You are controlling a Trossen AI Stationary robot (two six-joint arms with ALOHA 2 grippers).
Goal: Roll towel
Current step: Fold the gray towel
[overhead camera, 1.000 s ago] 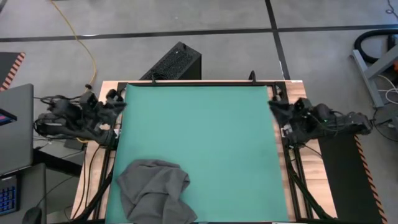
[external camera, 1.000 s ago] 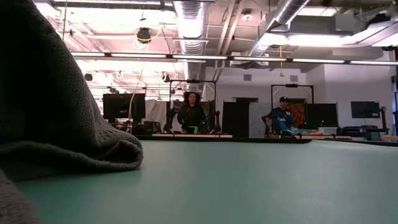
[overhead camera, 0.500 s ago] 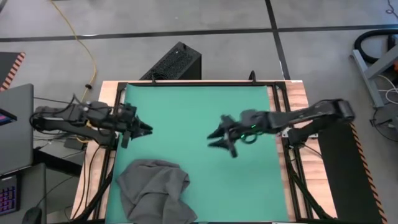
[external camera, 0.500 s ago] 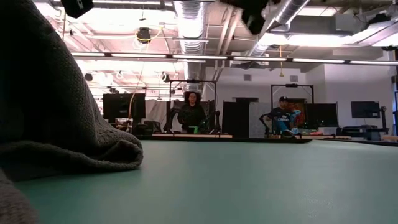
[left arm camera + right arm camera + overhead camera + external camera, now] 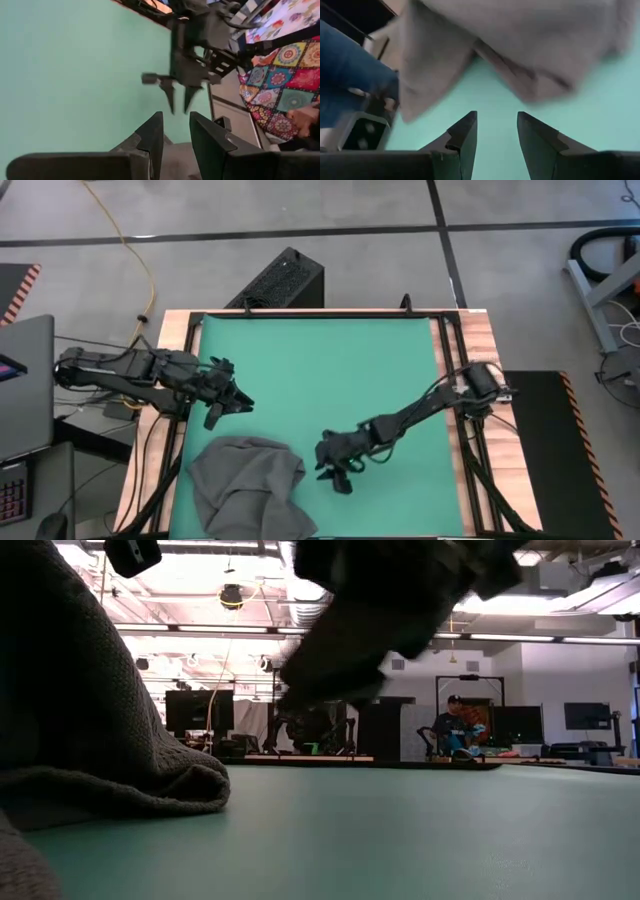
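The towel (image 5: 248, 485) lies crumpled on the near left corner of the green mat (image 5: 330, 370), not yet rolled. My right gripper (image 5: 335, 464) sits just beside its right edge, fingers parted with nothing between them; the cloth lies straight ahead of my fingertips, well within reach. My left gripper (image 5: 228, 398) hovers near the towel's far edge, fingers parted too and empty. My right one is nearer, so I judge it should take that right edge first. The heap has no clear long axis.
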